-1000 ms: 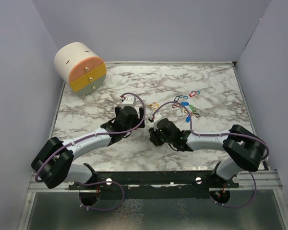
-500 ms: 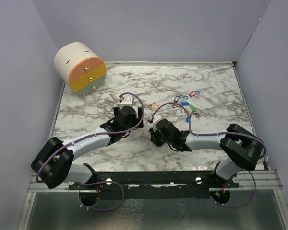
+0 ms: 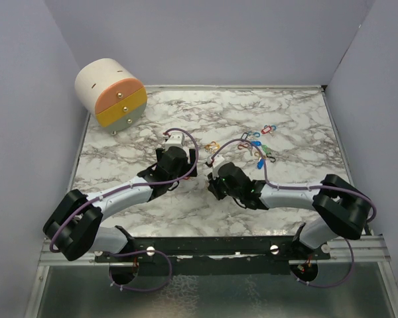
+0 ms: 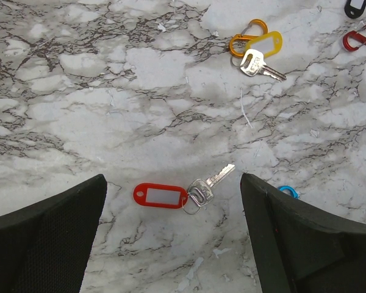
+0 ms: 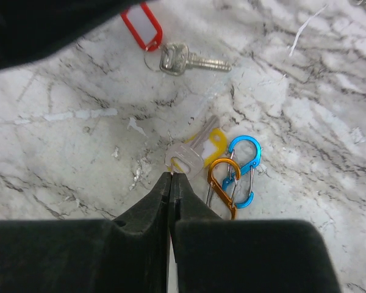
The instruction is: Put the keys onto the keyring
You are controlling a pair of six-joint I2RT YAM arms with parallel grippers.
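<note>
The left gripper [image 4: 172,183] is hovering over the marble tabletop [image 4: 110,91] with its fingers standing wide apart and gripping nothing. The red-tagged key [image 4: 195,192] is lying flat between them, clear of both fingers, with its blade pointing toward the right finger.

The right gripper [image 5: 171,178] is lifting off the tabletop, its fingers pressed fully together. Their tips are holding the yellow-tagged key [image 5: 189,155], which is coming up with them. Whether the tips are pinching the key's head or ring cannot be determined. An orange carabiner [image 5: 222,162] and a blue carabiner [image 5: 246,140] are lying side by side just right of the tips, close beside that key. The red-tagged key is lying farther ahead, near the dark body of the left gripper.

Probable faults from this position:
- The key is coming up off hard marble in the closed tips.
- A weak edge pinch is likely letting the key swing or drop on lift.
- The carabiners are crowding the key; they may snag and drag along.
- Both grippers are working close together, so contact is a risk.
</note>
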